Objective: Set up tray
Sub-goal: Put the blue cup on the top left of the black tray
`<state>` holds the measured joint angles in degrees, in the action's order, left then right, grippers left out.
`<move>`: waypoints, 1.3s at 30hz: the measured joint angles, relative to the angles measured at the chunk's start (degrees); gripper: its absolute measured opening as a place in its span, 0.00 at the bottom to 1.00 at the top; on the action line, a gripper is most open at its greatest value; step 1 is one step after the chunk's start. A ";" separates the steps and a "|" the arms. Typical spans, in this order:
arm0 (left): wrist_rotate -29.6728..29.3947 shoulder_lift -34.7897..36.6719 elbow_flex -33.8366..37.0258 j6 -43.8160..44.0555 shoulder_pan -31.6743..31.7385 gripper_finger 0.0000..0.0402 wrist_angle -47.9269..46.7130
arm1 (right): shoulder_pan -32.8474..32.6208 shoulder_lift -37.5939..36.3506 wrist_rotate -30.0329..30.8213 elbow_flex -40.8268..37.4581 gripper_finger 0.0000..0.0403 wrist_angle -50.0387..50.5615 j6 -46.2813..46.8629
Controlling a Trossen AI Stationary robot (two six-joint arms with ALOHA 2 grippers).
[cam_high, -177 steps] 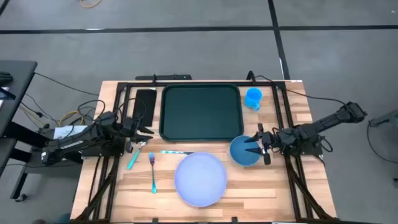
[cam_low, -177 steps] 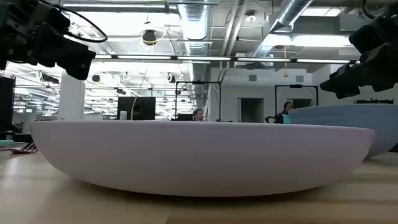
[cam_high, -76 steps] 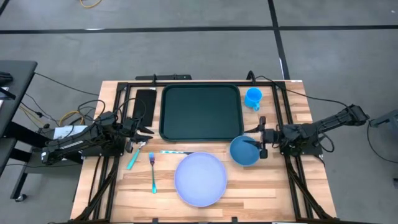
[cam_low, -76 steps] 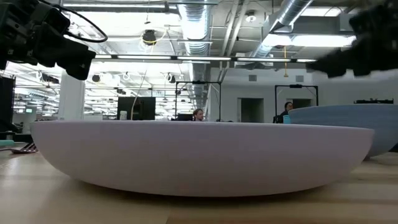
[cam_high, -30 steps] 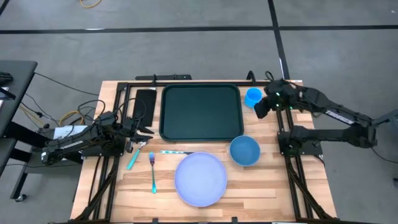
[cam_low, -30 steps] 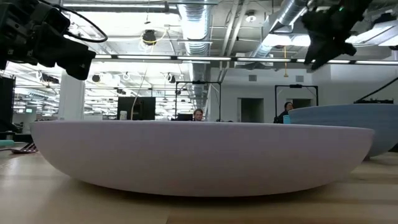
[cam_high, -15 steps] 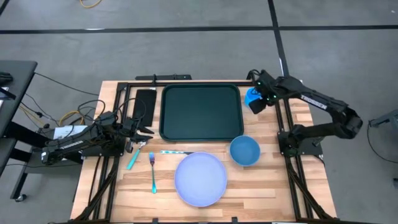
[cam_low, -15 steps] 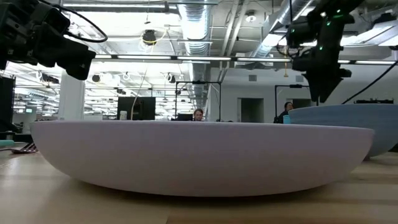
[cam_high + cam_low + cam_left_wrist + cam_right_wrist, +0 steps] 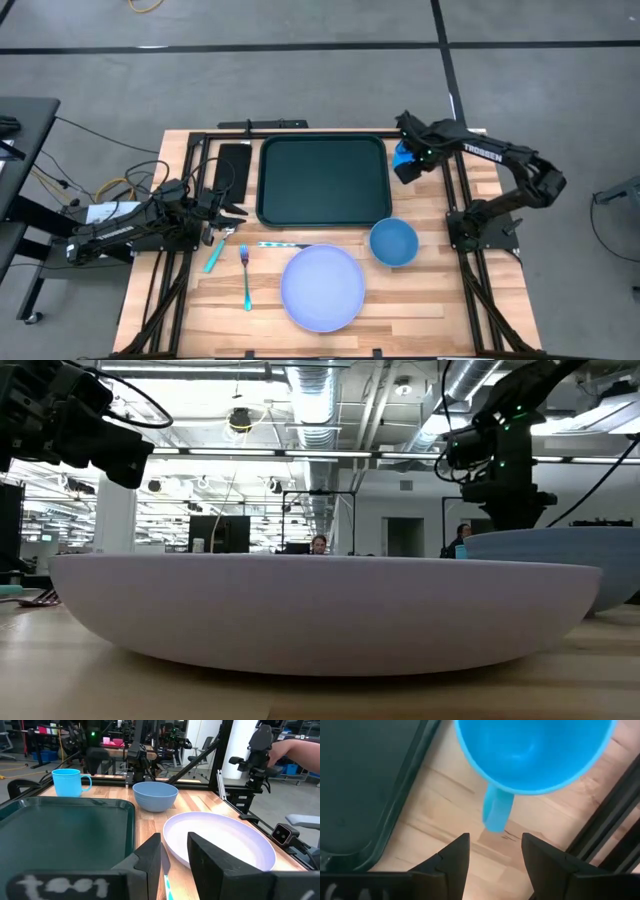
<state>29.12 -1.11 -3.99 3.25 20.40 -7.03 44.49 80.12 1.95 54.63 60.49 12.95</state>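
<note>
The dark green tray (image 9: 323,180) lies flat in the middle of the table's far half. A blue cup (image 9: 535,750) stands upright on the wood just right of the tray, its handle (image 9: 494,812) turned toward the near side. My right gripper (image 9: 492,845) hovers over the cup (image 9: 400,152), pointing down and open, one finger on either side of the handle without touching it. My left gripper (image 9: 235,212) waits at the tray's left edge, open by a narrow gap.
A blue bowl (image 9: 393,242) sits near the tray's near right corner, and a pale lilac plate (image 9: 322,288) lies in front of the tray. A teal fork (image 9: 245,278) and a teal utensil (image 9: 214,256) lie left of the plate. A small black rectangle (image 9: 232,167) lies left of the tray.
My right gripper has swung toward the table's far side, from the blue bowl to right over the cup. It has tipped to point down and has come lower over the cup's handle. The cup, bowl, plate and left arm have stayed still.
</note>
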 joint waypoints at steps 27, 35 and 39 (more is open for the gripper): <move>0.00 -0.02 0.00 0.00 0.00 0.21 0.02 | 3.65 1.76 -0.23 -0.02 0.47 -4.45 -2.03; 0.02 -0.01 0.00 0.00 0.00 0.21 0.02 | 3.23 1.76 -0.40 -0.04 0.47 -6.13 -2.01; 0.00 0.00 0.00 0.00 0.00 0.21 0.00 | 3.23 1.76 -0.41 -0.04 0.47 -6.04 -1.99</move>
<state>29.13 -1.10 -3.99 3.25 20.40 -7.03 47.72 81.89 1.54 54.59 54.46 10.96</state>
